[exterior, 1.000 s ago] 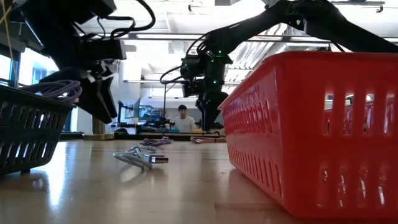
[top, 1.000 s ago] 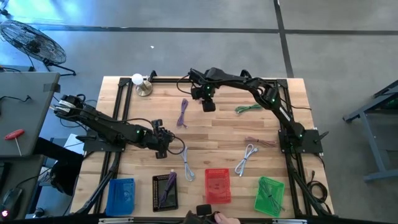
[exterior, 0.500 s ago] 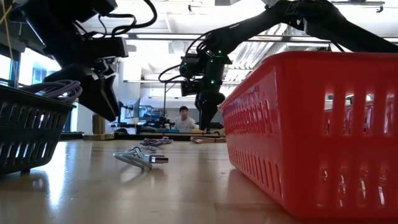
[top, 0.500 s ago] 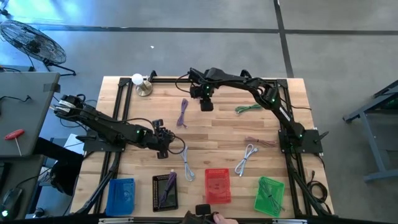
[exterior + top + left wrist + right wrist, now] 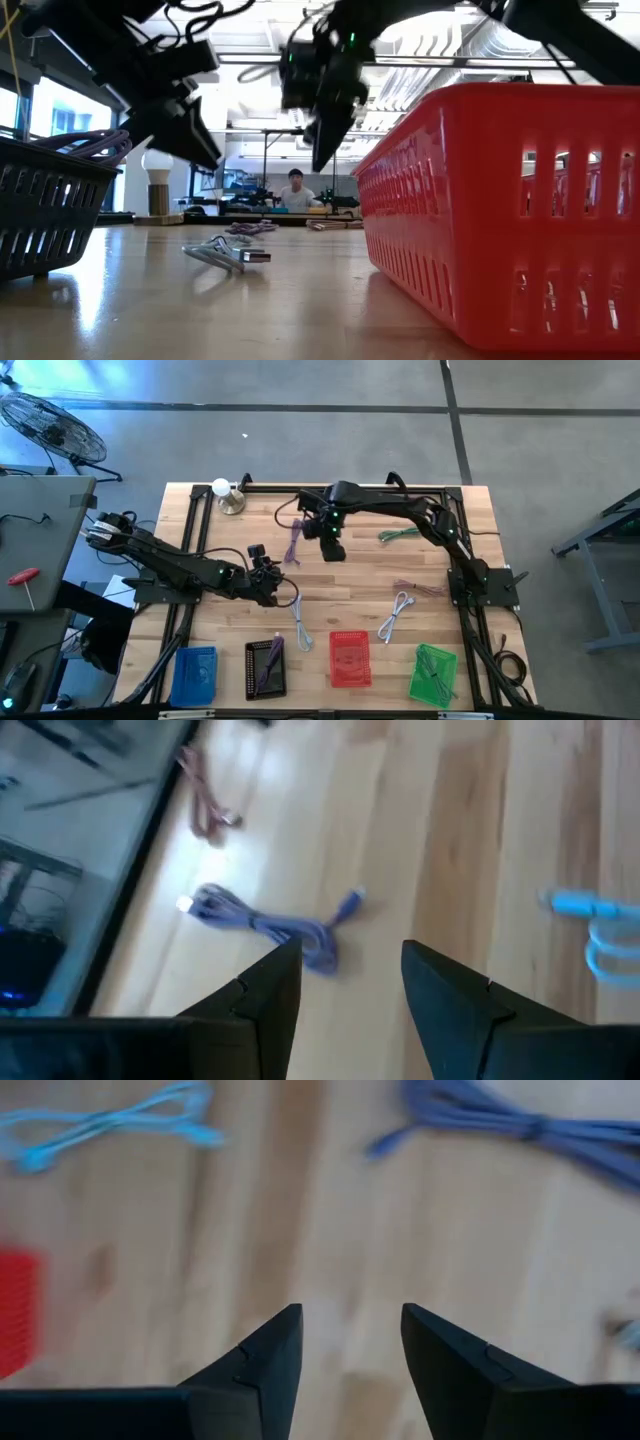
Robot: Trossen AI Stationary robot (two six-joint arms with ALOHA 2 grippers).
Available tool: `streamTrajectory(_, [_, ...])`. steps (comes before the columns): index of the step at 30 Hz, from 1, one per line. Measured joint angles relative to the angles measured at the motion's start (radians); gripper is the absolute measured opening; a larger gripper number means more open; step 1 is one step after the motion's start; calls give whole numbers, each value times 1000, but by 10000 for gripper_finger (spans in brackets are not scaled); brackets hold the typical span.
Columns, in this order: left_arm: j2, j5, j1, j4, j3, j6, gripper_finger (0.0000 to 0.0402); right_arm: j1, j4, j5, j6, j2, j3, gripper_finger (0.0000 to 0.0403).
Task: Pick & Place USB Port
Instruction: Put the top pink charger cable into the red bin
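From above, the wooden table (image 5: 330,575) carries four baskets along its near edge: blue basket (image 5: 194,672), black basket (image 5: 266,666), red basket (image 5: 349,658) and green basket (image 5: 433,674). Taking the red basket as landmark, the purple cable (image 5: 293,542) lies far beyond it toward the table's far edge, with the right gripper (image 5: 333,550) hanging just beside that cable. The left gripper (image 5: 268,568) hovers beyond and to the left of the red basket. Two pale cables (image 5: 300,622) and (image 5: 396,612) lie just beyond the red basket, one on each side. A green cable (image 5: 399,535) and a pink cable (image 5: 418,588) lie farther off on the right. A white bulb on a stand (image 5: 225,493) sits at the far left corner.

At table height, the red basket (image 5: 500,200) fills the right side; a pale cable (image 5: 225,252) lies left of it on the bare wood, and a person (image 5: 294,192) sits far behind.

The left wrist view shows that arm's fingers (image 5: 265,990) spread apart, empty, above the purple cable (image 5: 280,925).

The right wrist view shows its fingers (image 5: 262,1355) likewise parted and holding nothing, the purple cable (image 5: 520,1125) ahead of them.
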Motion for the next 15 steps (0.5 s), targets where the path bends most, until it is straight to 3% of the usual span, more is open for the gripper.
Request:
streamTrajectory(9, [-3,27,59,290,1,352,168,179,-277,-82,53,-188,0,163])
streamTrajectory(12, [-32,112,154,310,20,408,168,244,-297,-75,132,-274,-39,163])
streamTrajectory(15, [-51,274,288,310,56,407,168,314,-283,-53,224,-386,-136,163])
